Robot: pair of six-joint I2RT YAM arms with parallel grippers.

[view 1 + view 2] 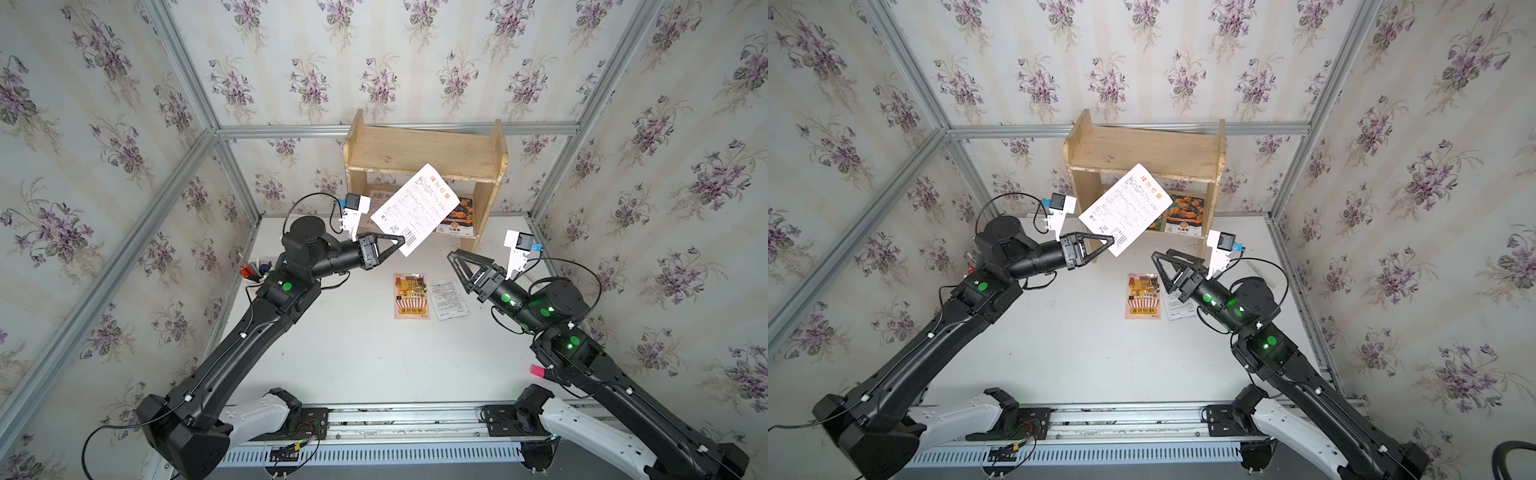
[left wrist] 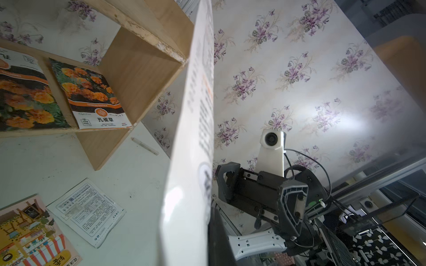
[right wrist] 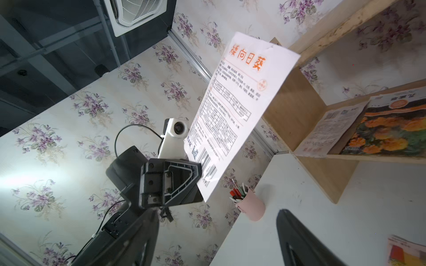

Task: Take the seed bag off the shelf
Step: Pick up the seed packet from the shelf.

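left gripper (image 1: 401, 242) closed tight on the seed bag (image 1: 415, 205), pinching it at the barcode corner; in the right wrist view that grip shows clearly, the jaws nipped onto the bag's bottom edge; the bag is up in the air in front of the shelf (image 1: 424, 151), resting on neither board, tilted, with its white printed back and orange heading facing the top cameras; in both top views its far corner overlaps the front edge of the upper board, can't tell if it touches; left wrist view sees the bag edge-on

right gripper (image 1: 456, 269) wide open, nothing between the jaws, hovering over the table (image 1: 353, 353) in front of the shelf's right side panel; its fingers (image 3: 297, 232) stand well apart in its own wrist view

upper board bare; lower board holds at least two marigold packets (image 2: 92, 92) leaning back side by side

on the table, centre: orange packet (image 1: 410, 296) lying flat, white leaflet packet (image 1: 449, 298) just beside it; pink cup (image 3: 250, 205) with pens near the left wall; loose pen (image 2: 144, 145) on the table near the shelf's right panel
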